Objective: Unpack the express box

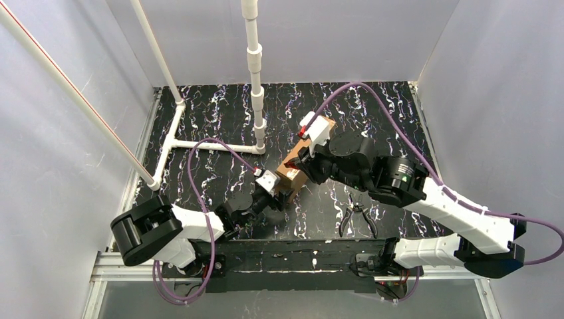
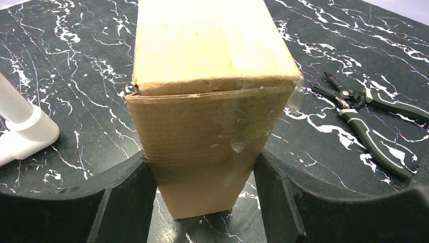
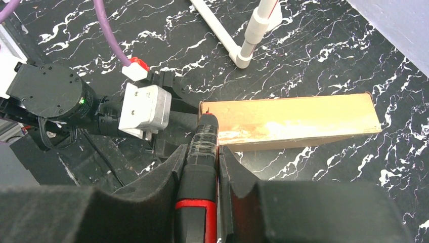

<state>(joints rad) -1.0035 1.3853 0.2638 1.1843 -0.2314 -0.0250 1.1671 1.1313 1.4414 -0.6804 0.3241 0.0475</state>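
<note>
Lying near the middle of the black, white-veined marbled tabletop [image 1: 219,113], the flat, long, plain brown cardboard express box [image 1: 291,175] is set with its long axis on a diagonal, from near-left to far-right in the overhead view. Its near end is presented to the left gripper [image 2: 202,167], and the box extends straight away from that claw, so the left arm is the nearer to this end. The left jaws are placed one on each side of the taped end face with no clear gap visible, but whether the cardboard is actually pressed cannot be told. The right gripper [image 3: 203,154] is positioned over the box from the right and is pinched on a black-and-red cylindrical hand tool [image 3: 205,134], whose tip is held in the air above the same near end. Black-handled pliers [image 1: 356,219] are seen on the table near the box, apart from it. The lid is closed. It is judged that the clear-taped seam will be worked next, with the near end steadied and the tool drawn along the long axis.
</note>
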